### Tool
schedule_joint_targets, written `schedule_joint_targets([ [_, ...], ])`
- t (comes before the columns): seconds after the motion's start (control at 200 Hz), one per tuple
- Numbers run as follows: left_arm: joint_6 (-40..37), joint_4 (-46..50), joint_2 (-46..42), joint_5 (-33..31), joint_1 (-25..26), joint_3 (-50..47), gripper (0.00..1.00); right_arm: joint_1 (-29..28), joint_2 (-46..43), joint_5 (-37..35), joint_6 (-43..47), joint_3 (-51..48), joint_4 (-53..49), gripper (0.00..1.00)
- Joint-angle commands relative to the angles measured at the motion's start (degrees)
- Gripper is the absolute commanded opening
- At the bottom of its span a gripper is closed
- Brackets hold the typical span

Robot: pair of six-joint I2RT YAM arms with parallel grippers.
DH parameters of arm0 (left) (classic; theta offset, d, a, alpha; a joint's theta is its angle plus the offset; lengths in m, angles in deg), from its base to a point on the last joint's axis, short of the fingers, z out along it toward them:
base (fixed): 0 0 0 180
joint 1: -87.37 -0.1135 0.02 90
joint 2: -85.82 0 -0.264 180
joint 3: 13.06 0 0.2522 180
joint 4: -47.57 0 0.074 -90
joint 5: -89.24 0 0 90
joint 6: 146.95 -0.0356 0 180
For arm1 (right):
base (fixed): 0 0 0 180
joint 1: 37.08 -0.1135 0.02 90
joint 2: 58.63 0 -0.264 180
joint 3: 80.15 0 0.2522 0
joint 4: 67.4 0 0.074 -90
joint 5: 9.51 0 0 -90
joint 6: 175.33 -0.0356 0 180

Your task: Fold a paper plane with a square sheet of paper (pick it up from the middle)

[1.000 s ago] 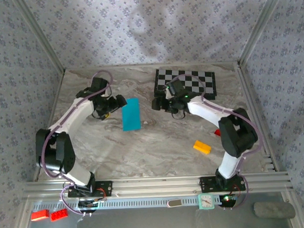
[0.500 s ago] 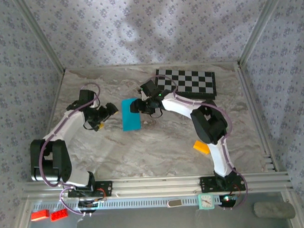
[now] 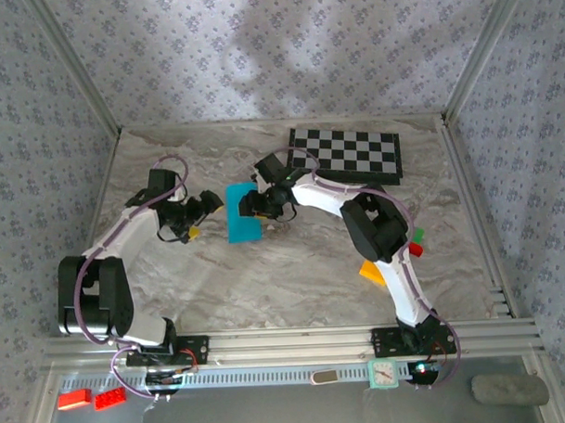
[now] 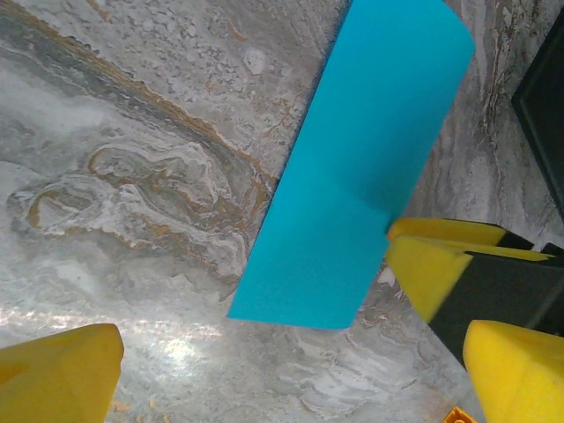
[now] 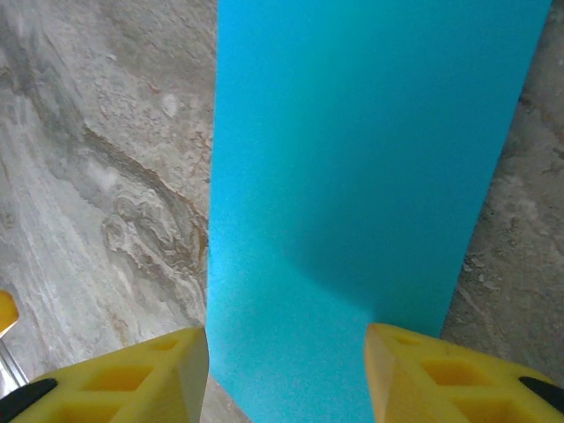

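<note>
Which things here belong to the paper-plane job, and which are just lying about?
Job:
folded cyan-blue paper

Lying about:
chessboard
yellow-orange block
red block
green block
red bricks
small clock

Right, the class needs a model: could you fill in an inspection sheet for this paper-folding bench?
Surface: grey marbled table.
Job's things: cyan paper, folded into a narrow strip, lying flat mid-table.
Clutter: chessboard far right; yellow-orange block partly behind the right arm; red piece and green piece near it.
Grippers: left gripper open, just left of the paper; right gripper over the paper, jaws apart.
Cables: purple cables looping along both arms.
Surroundings: patterned walls, metal frame.
</note>
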Motion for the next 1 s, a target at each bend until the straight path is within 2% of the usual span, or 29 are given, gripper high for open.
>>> schedule_joint_targets([
  [0.0,0.6,-1.1,1.3,2.8,-0.1,-1.0,0.98,-0.3,2.2,-0.8,0.1,1.6,-4.8,0.51],
  [0.215,-2.3,1.5,2.5,6.8,2.0,-1.9,0.95,0.3,0.6,-1.0,0.1,-2.6,-5.2,0.46],
  [0.34,-0.7,-0.6,2.4,10.1,3.3,-4.7,0.91,0.9,-1.5,-1.0,2.6,-6.4,-5.7,0.46],
  [0.6,3.4,-4.2,5.0,11.2,8.8,-6.6,0.72,2.2,-4.4,-0.2,4.0,-11.8,-5.9,0.42],
  [0.995,6.0,-8.8,11.1,12.5,10.7,-5.2,0.54,2.7,-4.4,0.3,3.6,-11.8,-5.4,0.36],
])
